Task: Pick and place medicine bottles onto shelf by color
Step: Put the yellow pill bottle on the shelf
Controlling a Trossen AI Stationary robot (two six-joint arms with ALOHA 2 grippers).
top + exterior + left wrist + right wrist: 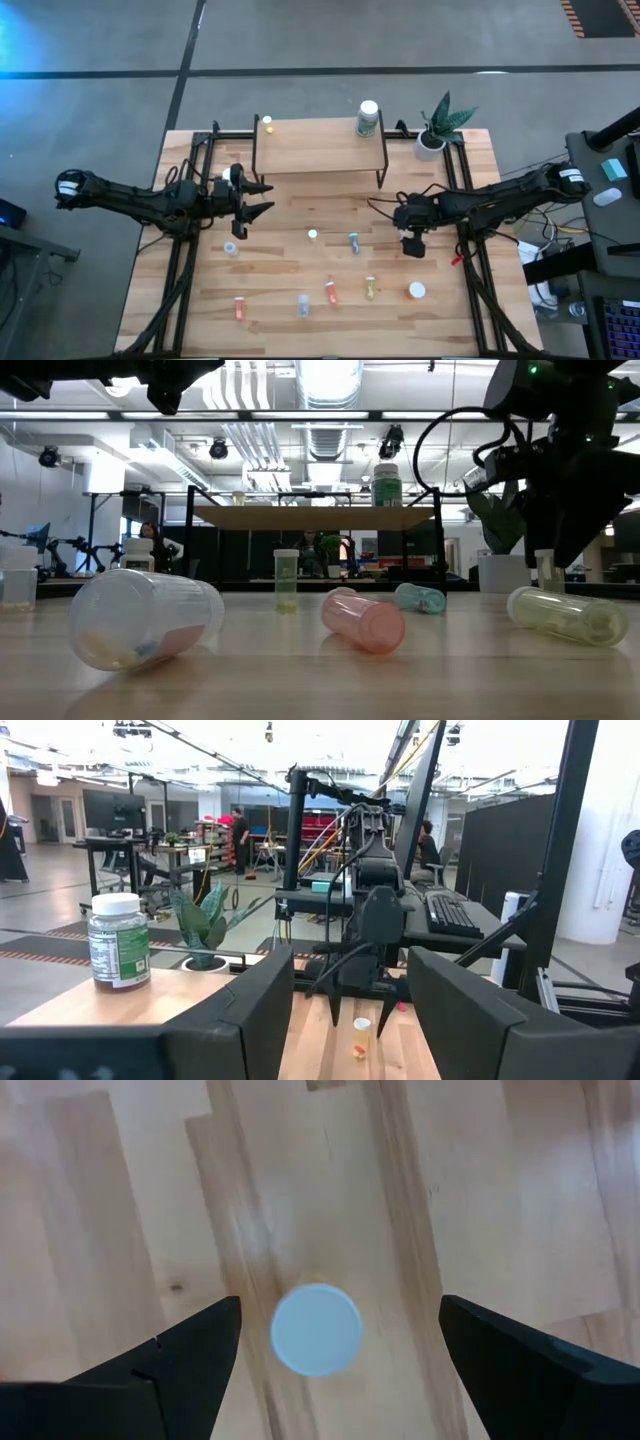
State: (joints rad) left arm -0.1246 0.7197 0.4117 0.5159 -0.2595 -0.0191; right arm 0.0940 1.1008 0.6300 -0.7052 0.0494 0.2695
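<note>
Two bottles stand on the shelf [320, 150] seen from above, just past the left gripper [262, 198], whose fingers are apart and empty. Low down, bottles lie on the counter [320, 670]. At the right wrist, a white-capped bottle [317, 1330] stands between the right gripper's [335, 1355] wide-apart fingers.

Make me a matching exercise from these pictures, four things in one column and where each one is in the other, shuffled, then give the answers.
Things:
1. green bottle
2. potted plant
3. right gripper
4. small yellow bottle

Places:
A. on the table's far right corner, beside the shelf
B. at the left end of the shelf
C. above an upright white-capped bottle, fingers open either side
D. at the right end of the shelf

Pairs: 1-D, 2-A, 3-C, 4-B
</note>
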